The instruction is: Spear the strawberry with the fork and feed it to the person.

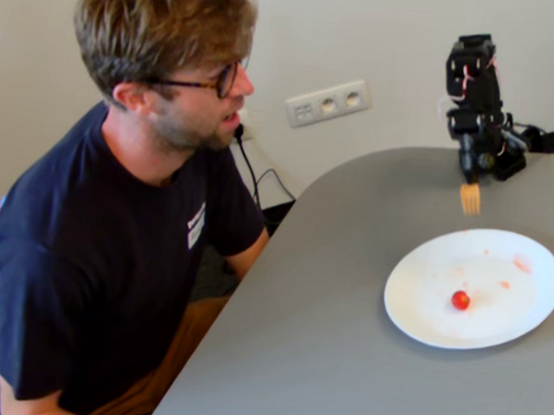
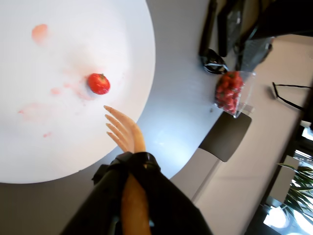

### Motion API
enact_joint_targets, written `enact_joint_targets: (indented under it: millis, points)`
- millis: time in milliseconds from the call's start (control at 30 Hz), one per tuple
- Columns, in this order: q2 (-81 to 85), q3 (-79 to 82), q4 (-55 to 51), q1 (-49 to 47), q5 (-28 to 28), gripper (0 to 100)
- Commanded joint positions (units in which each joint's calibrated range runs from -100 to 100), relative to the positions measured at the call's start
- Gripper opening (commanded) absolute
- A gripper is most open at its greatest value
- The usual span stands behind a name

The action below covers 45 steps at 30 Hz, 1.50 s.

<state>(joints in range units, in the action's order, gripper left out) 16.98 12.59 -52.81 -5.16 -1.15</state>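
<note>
A small red strawberry lies on a white plate on the grey table. My gripper is shut on a pale wooden fork, tines down, held above the plate's far rim. In the wrist view the fork sticks out of the black gripper, its tines a short way from the strawberry and apart from it. The plate carries red juice smears. The person, with glasses and a dark shirt, sits at the left facing the table, mouth slightly open.
A clear tub of strawberries and a pair of glasses are beyond the plate in the wrist view. A wall socket and a black cable are behind the table's curved edge.
</note>
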Motion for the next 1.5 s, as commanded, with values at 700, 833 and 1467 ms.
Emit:
enact_joint_targets:
  millis: [700, 833, 1467]
  points:
    - [-37.6, -27.6, 9.6, 5.5, -0.7, 1]
    - [-37.7, -26.7, 9.6, 5.5, -1.2, 1]
    - [-41.0, -11.1, 7.3, 4.3, -2.6, 1]
